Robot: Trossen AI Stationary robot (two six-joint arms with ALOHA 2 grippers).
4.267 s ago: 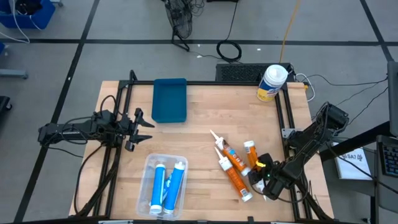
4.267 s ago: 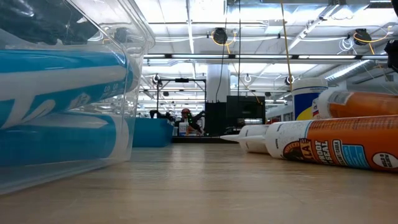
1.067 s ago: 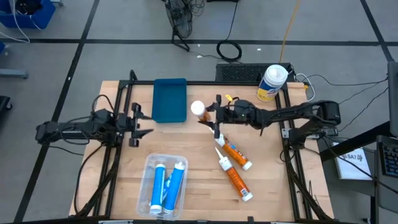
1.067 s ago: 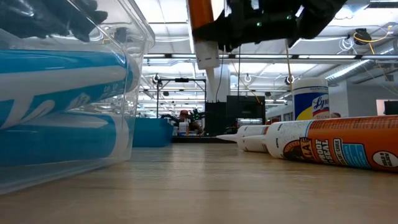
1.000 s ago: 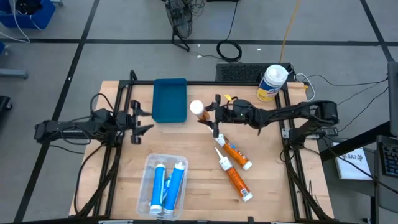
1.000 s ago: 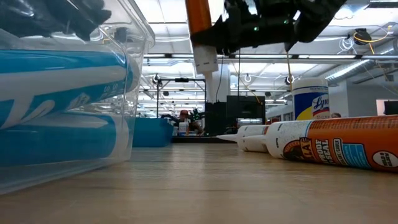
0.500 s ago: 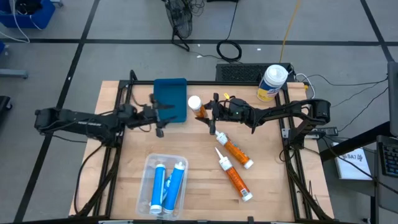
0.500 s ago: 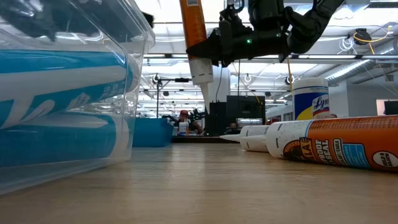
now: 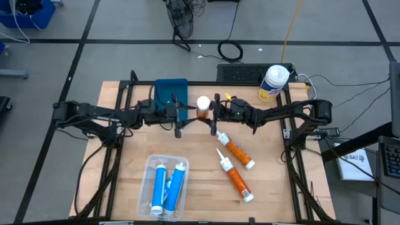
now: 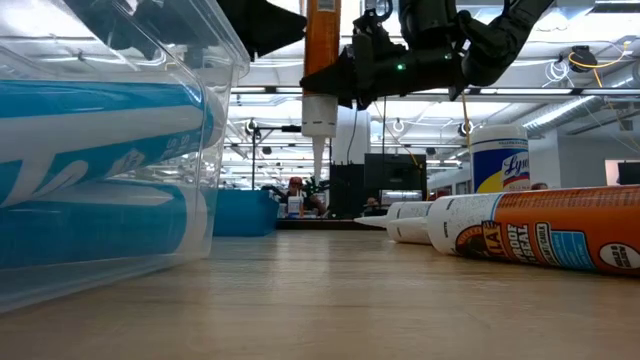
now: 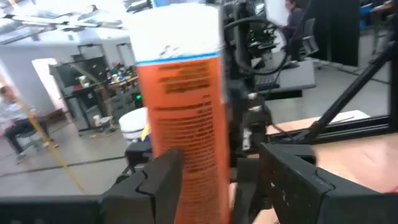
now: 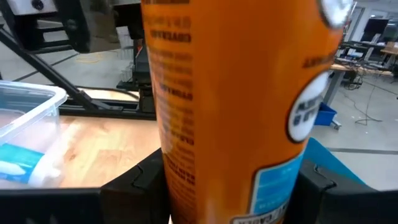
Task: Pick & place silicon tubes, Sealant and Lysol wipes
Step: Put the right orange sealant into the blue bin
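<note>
You can read "Lysol", cut off to "Lys", on the Lysol wipes [image 10: 499, 158] in the low view. The orange tube [image 10: 540, 232] lying on the table [image 10: 330, 300] shows letters that look like "LLA", though only partly legible.

wood table [image 9: 125, 187], blue tray [image 9: 170, 94], clear bin [image 9: 145, 187], 3 orange tubes [image 9: 236, 154], Lysol wipes [image 9: 274, 82]

Left hand [image 9: 182, 117] now at held orange tube [image 9: 202, 107]
</note>
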